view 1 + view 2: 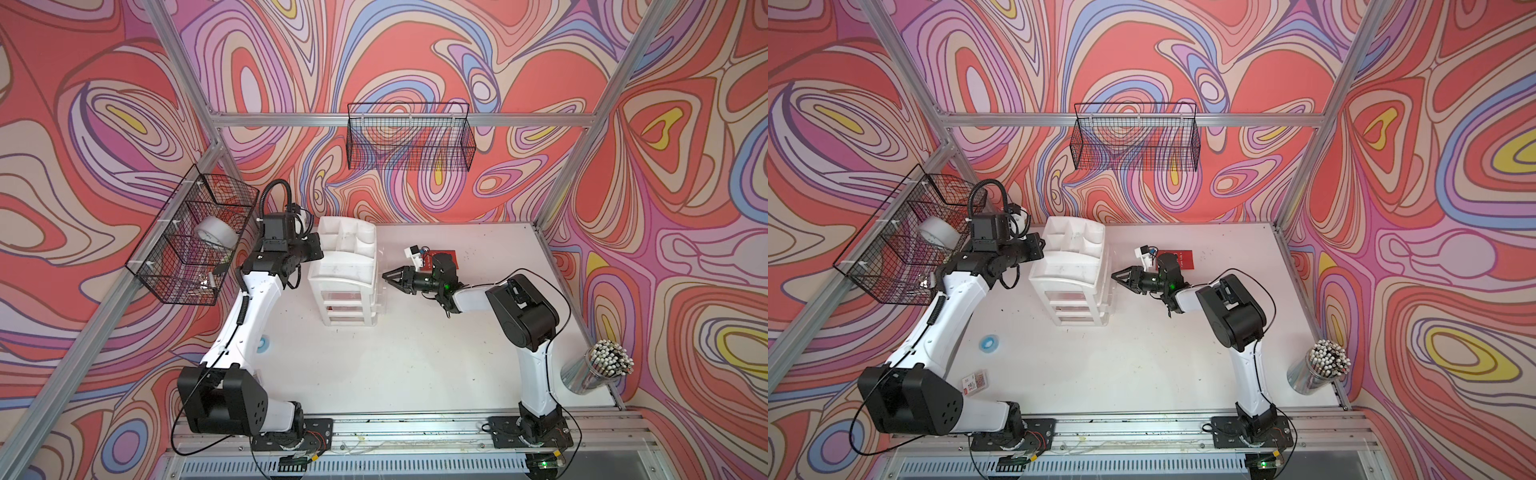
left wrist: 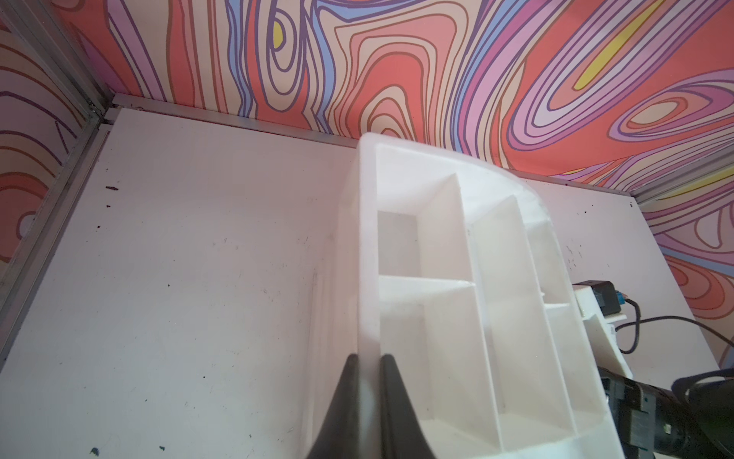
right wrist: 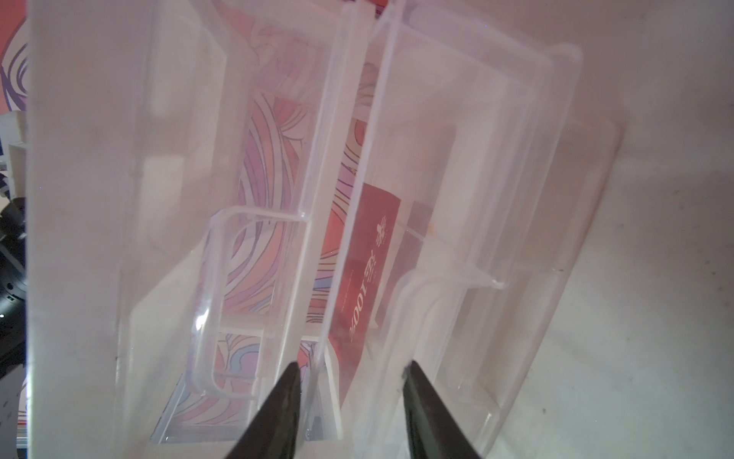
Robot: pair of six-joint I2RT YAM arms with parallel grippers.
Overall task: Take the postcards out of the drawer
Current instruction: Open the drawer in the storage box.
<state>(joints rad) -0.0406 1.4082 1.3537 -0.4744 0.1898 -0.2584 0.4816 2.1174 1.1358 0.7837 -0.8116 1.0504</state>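
The white drawer unit (image 1: pixel 347 266) stands at the back left of the table, its clear drawers facing right. My left gripper (image 2: pixel 368 357) is shut on the left rim wall of the unit's top organizer tray (image 2: pixel 456 278). My right gripper (image 3: pixel 351 367) is at the drawer fronts, its jaws closing astride the front edge of a clear drawer (image 3: pixel 476 198). In that drawer lies a red postcard (image 3: pixel 367 262) reading "100%". Both top views show the right gripper (image 1: pixel 385 275) touching the unit's right side. Another red postcard (image 1: pixel 1183 259) lies flat on the table behind the right wrist.
A wire basket (image 1: pixel 195 232) holding a tape roll hangs on the left wall, close behind my left arm. Another wire basket (image 1: pixel 409 137) hangs on the back wall. A cup of pens (image 1: pixel 598 370) stands at the right front. A blue disc (image 1: pixel 988 343) and a small card (image 1: pixel 973 382) lie front left.
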